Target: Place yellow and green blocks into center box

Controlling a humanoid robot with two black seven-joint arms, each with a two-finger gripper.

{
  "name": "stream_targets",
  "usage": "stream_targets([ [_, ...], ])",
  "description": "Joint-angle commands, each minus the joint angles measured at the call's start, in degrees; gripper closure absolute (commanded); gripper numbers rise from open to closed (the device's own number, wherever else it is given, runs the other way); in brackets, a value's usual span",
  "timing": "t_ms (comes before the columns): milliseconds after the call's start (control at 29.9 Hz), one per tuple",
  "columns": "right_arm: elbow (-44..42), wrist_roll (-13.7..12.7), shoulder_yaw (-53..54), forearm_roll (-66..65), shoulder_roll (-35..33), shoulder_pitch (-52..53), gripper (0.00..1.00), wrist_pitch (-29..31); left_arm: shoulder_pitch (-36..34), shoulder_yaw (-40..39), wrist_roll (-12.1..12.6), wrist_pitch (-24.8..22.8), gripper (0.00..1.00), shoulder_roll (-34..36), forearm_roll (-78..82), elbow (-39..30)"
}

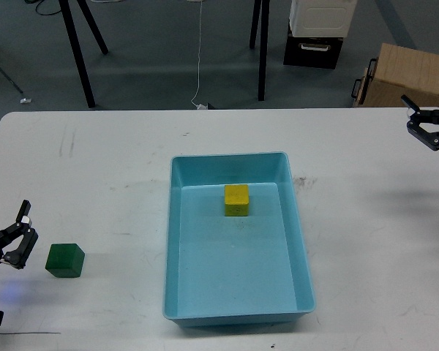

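A yellow block [236, 199] sits inside the light blue box [177, 241] at the table's middle, toward its far end. A green block [65, 259] sits on the white table to the left of the box. My left gripper [20, 235] is open and empty at the left edge, just left of the green block and apart from it. My right gripper [424, 128] is open and empty at the far right edge, well away from the box.
Beyond the table's far edge are black stand legs [80, 51], a black cabinet [313, 47] with a white box on top, and a wooden cabinet [410, 73]. A thin white cable [200, 58] hangs behind the table.
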Motion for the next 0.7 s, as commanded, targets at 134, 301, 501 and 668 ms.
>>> stream_targets([
  [134, -0.21, 0.1, 1.27, -5.74, -0.96, 0.32, 0.0, 0.0, 0.06, -0.09, -0.19, 0.0, 0.0, 0.0, -0.09, -0.03],
  [301, -0.04, 0.54, 6.01, -4.95, 0.95, 1.38, 0.0, 0.0, -0.03, -0.09, -0.28, 0.0, 0.0, -0.09, -0.09, -0.03],
  [501, -3.37, 5.28, 7.16, -4.95, 12.83, 1.56, 0.0, 0.0, -0.03, -0.35, -0.28, 0.0, 0.0, 0.0, -0.09, -0.03],
  [668, -0.31, 5.55, 14.52, -4.07, 15.89, -9.04, 0.0, 0.0, -0.03, -0.61, -0.28, 0.0, 0.0, 0.0, -0.09, -0.03],
])
